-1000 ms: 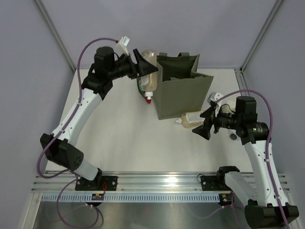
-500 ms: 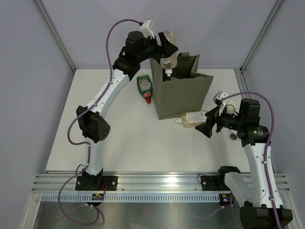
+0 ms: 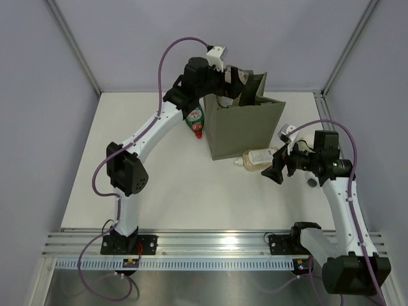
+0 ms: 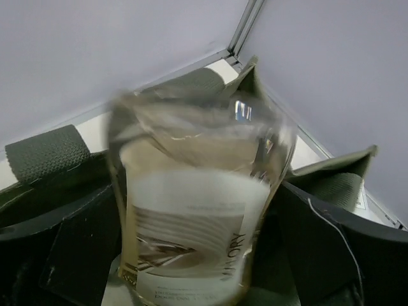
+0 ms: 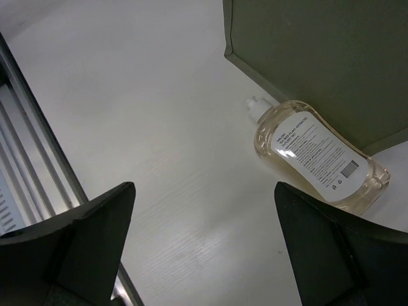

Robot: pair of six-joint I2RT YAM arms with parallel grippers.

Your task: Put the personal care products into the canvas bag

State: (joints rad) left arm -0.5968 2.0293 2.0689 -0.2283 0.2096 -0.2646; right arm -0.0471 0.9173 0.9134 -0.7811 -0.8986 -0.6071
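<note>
I count one olive canvas bag (image 3: 245, 127), one green bottle (image 3: 195, 117) with a red cap, and two flat amber bottles: the upper amber bottle (image 4: 191, 217) at top centre, the lower amber bottle (image 3: 258, 157) right of centre on the bench (image 3: 159, 172).

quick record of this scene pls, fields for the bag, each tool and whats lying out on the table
bag: boxy olive-green canvas bag, upright, mouth open
left tool: open, releasing flat amber clear bottle with white label, at the bag's mouth
right tool: open, empty, near the other amber bottle
on white table: second flat amber bottle lying beside the bag's base; green bottle with red cap lying left of the bag
</note>
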